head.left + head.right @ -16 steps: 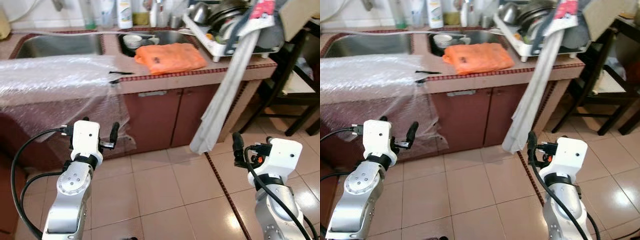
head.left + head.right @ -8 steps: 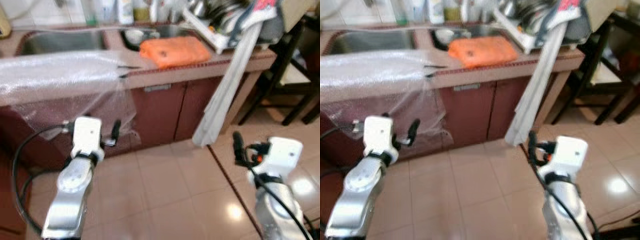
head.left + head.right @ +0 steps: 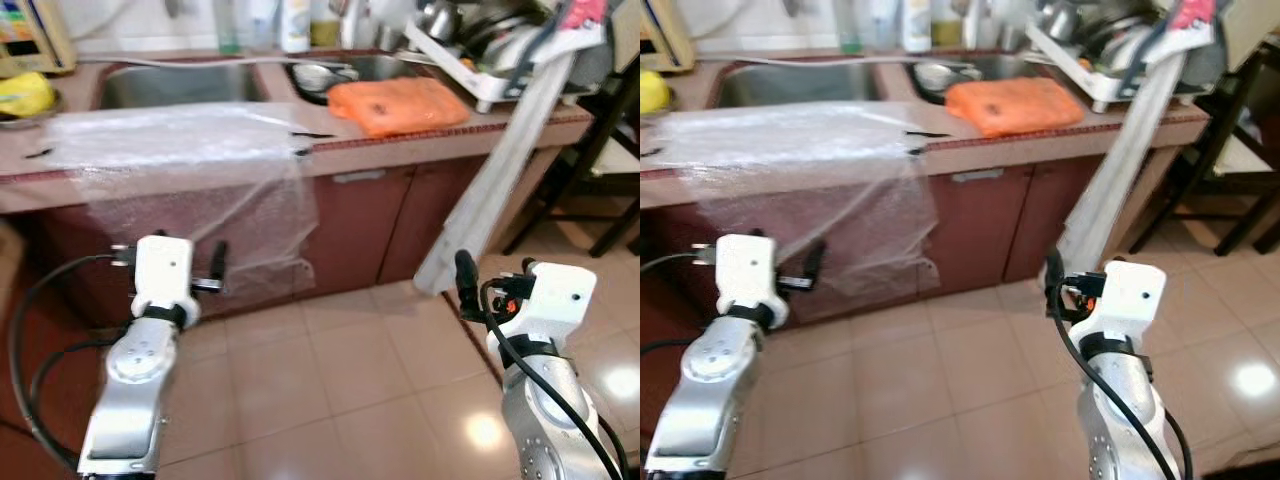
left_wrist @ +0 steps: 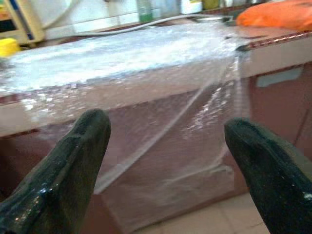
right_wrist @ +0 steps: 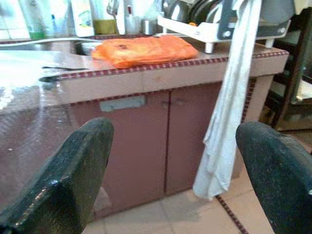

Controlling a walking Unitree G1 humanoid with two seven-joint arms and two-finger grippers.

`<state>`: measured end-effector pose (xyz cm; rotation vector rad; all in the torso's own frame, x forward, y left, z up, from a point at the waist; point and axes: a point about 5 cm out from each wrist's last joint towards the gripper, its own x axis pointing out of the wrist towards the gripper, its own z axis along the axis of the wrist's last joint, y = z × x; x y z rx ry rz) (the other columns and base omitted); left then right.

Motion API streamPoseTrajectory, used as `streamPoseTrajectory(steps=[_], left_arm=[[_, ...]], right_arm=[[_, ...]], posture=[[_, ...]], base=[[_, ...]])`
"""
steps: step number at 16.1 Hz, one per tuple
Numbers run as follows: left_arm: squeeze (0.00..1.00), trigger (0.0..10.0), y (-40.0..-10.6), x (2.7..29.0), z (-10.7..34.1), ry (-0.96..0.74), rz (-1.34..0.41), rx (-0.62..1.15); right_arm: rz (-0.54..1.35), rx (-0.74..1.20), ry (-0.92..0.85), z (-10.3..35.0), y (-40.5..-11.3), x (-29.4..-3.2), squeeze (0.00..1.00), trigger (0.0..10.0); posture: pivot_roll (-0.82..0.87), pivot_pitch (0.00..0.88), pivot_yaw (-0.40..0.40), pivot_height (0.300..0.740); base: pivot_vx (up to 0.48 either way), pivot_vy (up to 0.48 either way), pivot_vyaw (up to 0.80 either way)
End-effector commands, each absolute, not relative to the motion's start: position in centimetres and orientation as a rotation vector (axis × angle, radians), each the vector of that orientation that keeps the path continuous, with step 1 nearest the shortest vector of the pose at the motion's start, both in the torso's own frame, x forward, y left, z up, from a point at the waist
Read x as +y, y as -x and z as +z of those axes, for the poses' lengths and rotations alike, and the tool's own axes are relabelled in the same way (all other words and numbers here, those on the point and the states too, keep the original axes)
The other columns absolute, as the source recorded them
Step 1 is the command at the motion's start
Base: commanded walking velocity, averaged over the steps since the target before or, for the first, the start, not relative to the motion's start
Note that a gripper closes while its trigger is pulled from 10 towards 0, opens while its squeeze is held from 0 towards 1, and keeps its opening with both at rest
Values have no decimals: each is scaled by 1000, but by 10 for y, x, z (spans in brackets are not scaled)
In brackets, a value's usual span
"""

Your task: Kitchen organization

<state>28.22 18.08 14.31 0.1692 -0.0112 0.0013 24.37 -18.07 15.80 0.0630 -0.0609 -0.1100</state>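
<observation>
Though bottles (image 3: 294,12) stand behind the sink (image 3: 175,85), their labels are too blurred to read in the left eye view, where a bubble wrap sheet (image 3: 190,140) lies over the table (image 3: 420,150) and hangs down before the cabinet doors (image 3: 400,220); an orange bag (image 3: 398,104) rests on the table by a dish rack (image 3: 500,70), a grey towel (image 3: 505,190) dangles from that rack toward the tiled floor (image 3: 330,380), and a yellow thing (image 3: 25,95) sits at the far left. The left pincer (image 3: 200,275) and right pincer (image 3: 478,285) hover above the floor, short of the cabinet. In the left wrist view the left pincer (image 4: 165,161) is spread wide and empty, facing the hanging wrap. In the right wrist view the right pincer (image 5: 175,165) likewise gapes empty, with the bag and towel ahead.
</observation>
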Motion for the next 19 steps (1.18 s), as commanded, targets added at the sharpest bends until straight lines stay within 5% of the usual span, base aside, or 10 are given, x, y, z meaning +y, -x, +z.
streamPoseTrajectory(steps=[1,10,19], left_arm=[[0,10000,-281,172,141,-158,-23,-7],[0,10000,-282,160,145,-162,-65,-56],[0,10000,-286,159,143,-168,-72,-50]], right_arm=[[-138,-53,-47,157,-242,-188,0,10000],[-133,-54,-30,159,-244,-190,0,10000],[-120,-58,-28,160,-246,-186,0,10000]], posture=[[-9,89,-43,740],[-20,88,-58,740],[-27,79,-54,740]], base=[[0,480,0],[0,44,0],[0,-449,0]])
